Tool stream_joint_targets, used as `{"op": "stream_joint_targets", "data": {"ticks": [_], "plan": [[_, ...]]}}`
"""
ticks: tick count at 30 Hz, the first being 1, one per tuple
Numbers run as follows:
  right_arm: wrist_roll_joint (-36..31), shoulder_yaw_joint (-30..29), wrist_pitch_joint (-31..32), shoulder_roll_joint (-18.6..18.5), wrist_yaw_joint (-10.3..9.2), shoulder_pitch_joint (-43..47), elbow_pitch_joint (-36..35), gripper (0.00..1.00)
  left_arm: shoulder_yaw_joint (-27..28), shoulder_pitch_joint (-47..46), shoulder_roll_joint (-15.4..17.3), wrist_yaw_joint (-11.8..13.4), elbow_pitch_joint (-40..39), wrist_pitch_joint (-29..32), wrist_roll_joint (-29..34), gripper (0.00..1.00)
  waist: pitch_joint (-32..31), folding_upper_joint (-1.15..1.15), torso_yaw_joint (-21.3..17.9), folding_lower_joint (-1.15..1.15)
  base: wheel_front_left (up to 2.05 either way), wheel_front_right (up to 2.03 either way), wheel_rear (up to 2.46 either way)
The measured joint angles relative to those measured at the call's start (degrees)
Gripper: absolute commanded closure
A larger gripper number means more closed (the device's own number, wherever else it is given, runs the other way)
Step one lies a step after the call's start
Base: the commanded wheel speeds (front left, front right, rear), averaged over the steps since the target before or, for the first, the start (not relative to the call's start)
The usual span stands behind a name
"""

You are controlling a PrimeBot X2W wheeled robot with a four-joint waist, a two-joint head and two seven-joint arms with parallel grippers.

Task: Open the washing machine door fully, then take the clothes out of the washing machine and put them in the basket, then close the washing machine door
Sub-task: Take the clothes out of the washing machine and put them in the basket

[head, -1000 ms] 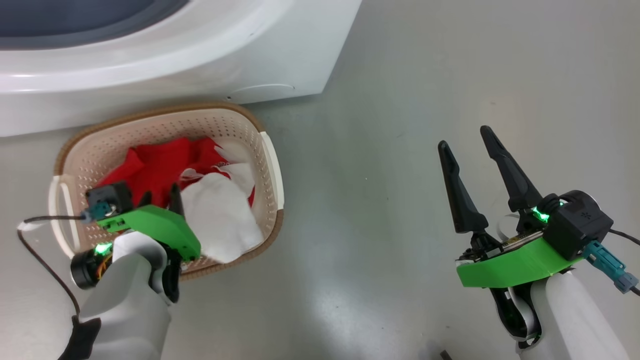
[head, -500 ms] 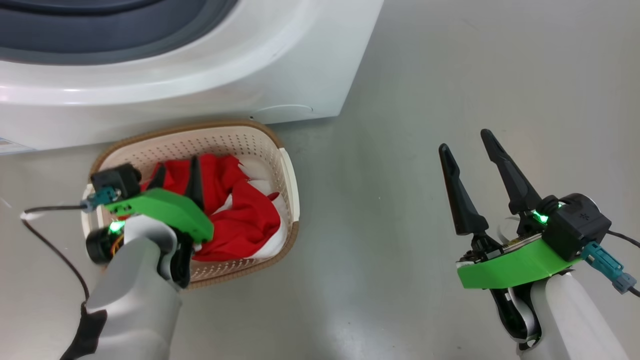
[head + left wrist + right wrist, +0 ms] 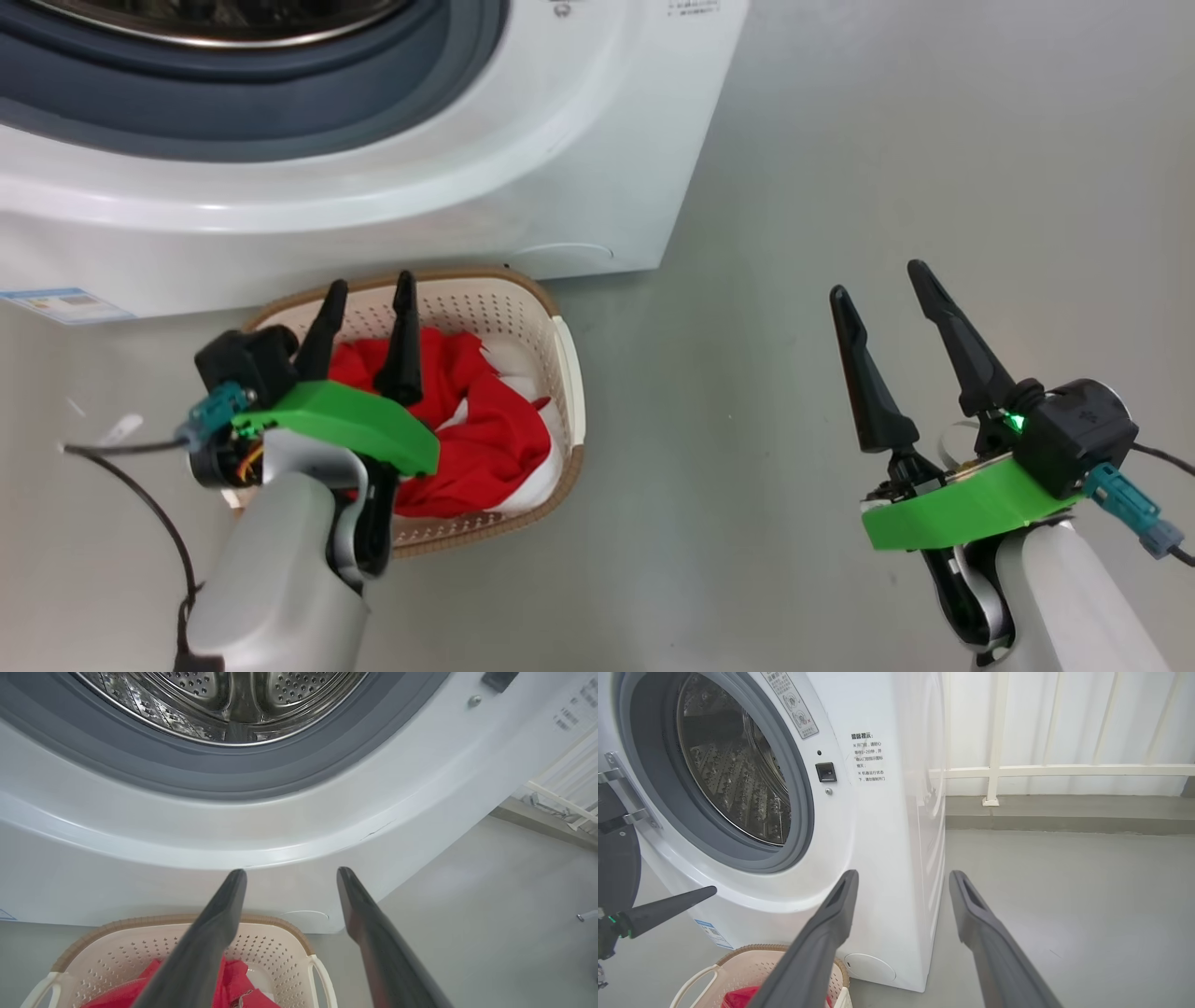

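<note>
You can read "温馨提示" heading the printed notice on the washing machine front; its blue label is illegible.

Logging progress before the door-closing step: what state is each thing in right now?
washing machine door: open, swung aside
washing machine: visible part of drum empty
basket: upright, loaded
clothes: red and white heap inside the basket
left tool: open, empty, above the basket
right tool: open, empty

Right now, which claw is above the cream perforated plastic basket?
The left claw, open above the basket's red clothes; the right claw hangs over grey floor.
</note>
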Motion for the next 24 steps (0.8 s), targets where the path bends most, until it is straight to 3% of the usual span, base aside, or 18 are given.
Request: {"op": "stream_joint_targets", "data": {"ticks": [8,16,24], "plan": [[-0.81,-0.40,0.00,0.00,0.00,2.20,0.60,0.00,-1.48,7.33,0.08,2.59,-11.11,-0.01,-0.53,0.00,-3.55,0.00,1.21,0.00,0.00,0.00,0.00],[-0.84,-2.12,0.00,0.03,0.00,4.78,0.84,0.00,-2.34,13.67,0.19,3.57,-19.97,-0.16,-0.05,0.00,-7.26,0.00,2.32,0.00,0.00,0.00,0.00],[-1.38,-3.74,0.00,0.05,0.00,7.48,0.19,0.00,-0.87,19.15,0.41,4.00,-29.65,-0.24,5.83,0.00,-10.94,0.00,3.23,0.00,0.00,0.00,0.00]]}}
